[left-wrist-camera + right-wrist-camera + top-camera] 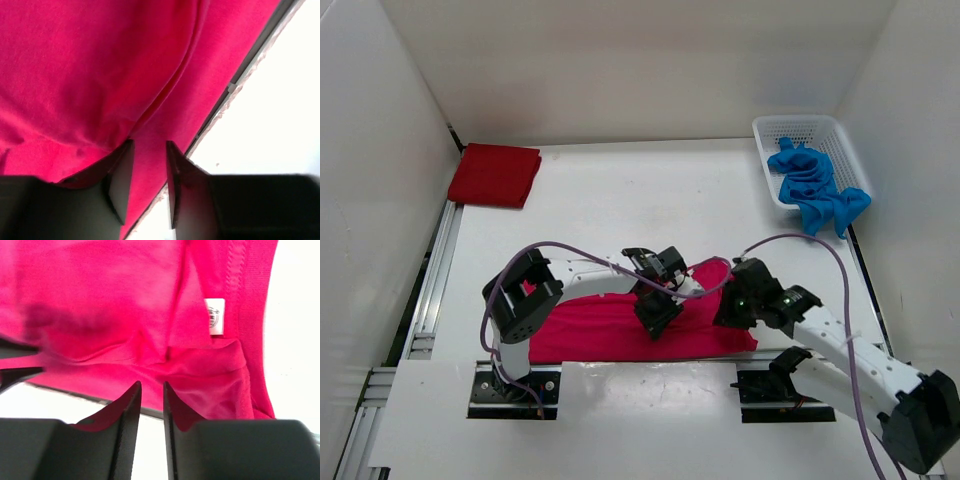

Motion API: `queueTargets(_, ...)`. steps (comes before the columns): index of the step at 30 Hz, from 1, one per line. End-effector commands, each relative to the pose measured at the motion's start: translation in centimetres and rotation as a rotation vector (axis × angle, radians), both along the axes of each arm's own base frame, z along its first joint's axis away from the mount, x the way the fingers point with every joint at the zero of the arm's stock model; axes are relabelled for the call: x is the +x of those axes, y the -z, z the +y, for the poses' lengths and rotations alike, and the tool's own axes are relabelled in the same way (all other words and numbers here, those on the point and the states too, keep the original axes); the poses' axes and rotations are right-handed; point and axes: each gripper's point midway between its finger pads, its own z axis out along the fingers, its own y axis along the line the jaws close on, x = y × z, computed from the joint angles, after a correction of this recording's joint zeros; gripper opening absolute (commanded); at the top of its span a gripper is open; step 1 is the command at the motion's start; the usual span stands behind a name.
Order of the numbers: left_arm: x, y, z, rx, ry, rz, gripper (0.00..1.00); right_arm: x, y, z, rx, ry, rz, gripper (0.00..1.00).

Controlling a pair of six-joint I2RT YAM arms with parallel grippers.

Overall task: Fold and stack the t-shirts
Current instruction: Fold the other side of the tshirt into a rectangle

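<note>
The magenta-pink t-shirt (590, 330) lies as a wide band along the near edge of the table. My left gripper (657, 318) hangs just over its middle, jaws a little apart. In the left wrist view the left gripper (150, 145) is open, with the pink cloth (100, 75) beneath it and none pinched. My right gripper (730, 308) is over the shirt's right end. In the right wrist view the right gripper (151, 385) is narrowly open over the collar and white label (216, 316). The dark red t-shirt (495, 175) lies folded at the far left. The blue t-shirt (810, 185) is bunched in the basket.
The white mesh basket (840, 130) stands at the far right corner, the blue cloth spilling over its near rim. White walls close in the table on three sides. A metal rail (430, 280) runs along the left edge.
</note>
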Motion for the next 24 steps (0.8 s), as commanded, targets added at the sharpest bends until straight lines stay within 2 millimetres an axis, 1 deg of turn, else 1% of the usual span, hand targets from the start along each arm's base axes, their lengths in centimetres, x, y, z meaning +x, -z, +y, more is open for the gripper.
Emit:
queueTargets(1, 0.2, -1.6, -0.2, -0.037, 0.003, -0.026, 0.45, 1.1, -2.4, 1.2, 0.073, -0.031, -0.097, 0.29)
queueTargets(2, 0.4, -2.2, -0.5, -0.055, 0.003, -0.037, 0.51, 1.3, -2.7, 1.7, 0.1, -0.04, -0.109, 0.29)
queueTargets(3, 0.7, -2.7, -0.5, -0.062, 0.0, -0.056, 0.57, 1.9, -3.4, 2.3, 0.123, -0.046, -0.128, 0.27)
queueTargets(4, 0.8, -3.2, -0.8, -0.077, 0.0, -0.066, 0.57, 2.5, -3.4, 3.0, 0.139, -0.051, -0.137, 0.24)
queueTargets(5, 1.0, -3.5, -0.8, -0.081, -0.003, -0.08, 0.57, 3.0, -3.6, 3.4, 0.15, -0.043, -0.141, 0.16)
queueTargets(6, 0.9, -4.2, -0.6, -0.089, -0.004, -0.085, 0.57, 3.6, -4.0, 3.9, 0.161, -0.034, -0.147, 0.12)
queueTargets(7, 0.5, -4.6, 0.0, -0.075, -0.003, -0.076, 0.57, 4.3, -3.6, 4.5, 0.163, -0.034, -0.149, 0.03)
queueTargets(8, 0.4, -5.1, 0.3, -0.076, -0.003, -0.077, 0.57, 5.0, -3.8, 5.0, 0.173, -0.035, -0.163, 0.0)
queueTargets(9, 0.1, -6.7, 0.4, -0.114, 0.0, -0.085, 0.57, 5.6, -3.4, 5.5, 0.165, -0.034, -0.152, 0.0)
queueTargets(10, 0.2, -7.6, 0.8, -0.127, -0.011, -0.093, 0.57, 6.5, -3.6, 6.2, 0.186, -0.035, -0.18, 0.0)
queueTargets(11, -0.1, -8.0, 1.6, -0.126, -0.017, -0.078, 0.57, 6.9, -4.0, 7.0, 0.207, -0.063, -0.189, 0.0)
queueTargets(12, 0.5, -9.3, 2.1, -0.158, -0.047, -0.086, 0.57, 7.4, -3.9, 7.5, 0.211, -0.08, -0.189, 0.0)
queueTargets(14, 1.2, -10.1, 3.1, -0.162, -0.082, -0.092, 0.57, 7.8, -4.2, 8.6, 0.245, -0.109, -0.201, 0.0)
queueTargets(16, 2.6, -10.9, 4.4, -0.17, -0.138, -0.116, 0.57, 8.2, -4.5, 9.2, 0.252, -0.117, -0.194, 0.0)
queueTargets(17, 3.0, -10.7, 4.9, -0.166, -0.161, -0.117, 0.57, 8.4, -4.4, 9.2, 0.249, -0.125, -0.2, 0.0)
queueTargets(18, 3.7, -10.7, 5.4, -0.165, -0.189, -0.119, 0.61, 8.4, -3.9, 9.2, 0.238, -0.132, -0.193, 0.0)
queueTargets(19, 5.3, -10.4, 6.5, -0.165, -0.253, -0.127, 0.63, 8.4, -3.6, 9.1, 0.225, -0.146, -0.194, 0.0)
queueTargets(20, 6.2, -10.2, 7.2, -0.164, -0.291, -0.132, 0.64, 8.2, -3.3, 9.2, 0.219, -0.166, -0.189, 0.0)
queueTargets(21, 7.3, -10.2, 7.8, -0.168, -0.329, -0.141, 0.64, 8.2, -2.4, 9.0, 0.193, -0.188, -0.177, 0.0)
queueTargets(22, 9.2, -9.6, 9.1, -0.153, -0.401, -0.138, 0.64, 7.9, -1.7, 8.7, 0.173, -0.196, -0.156, 0.0)
queueTargets(23, 10.2, -9.4, 9.7, -0.151, -0.436, -0.141, 0.64, 7.5, -0.5, 8.6, 0.149, -0.211, -0.118, 0.0)
queueTargets(24, 11.2, -9.4, 10.5, -0.148, -0.472, -0.157, 0.64, 7.2, 0.0, 8.6, 0.143, -0.24, -0.106, 0.0)
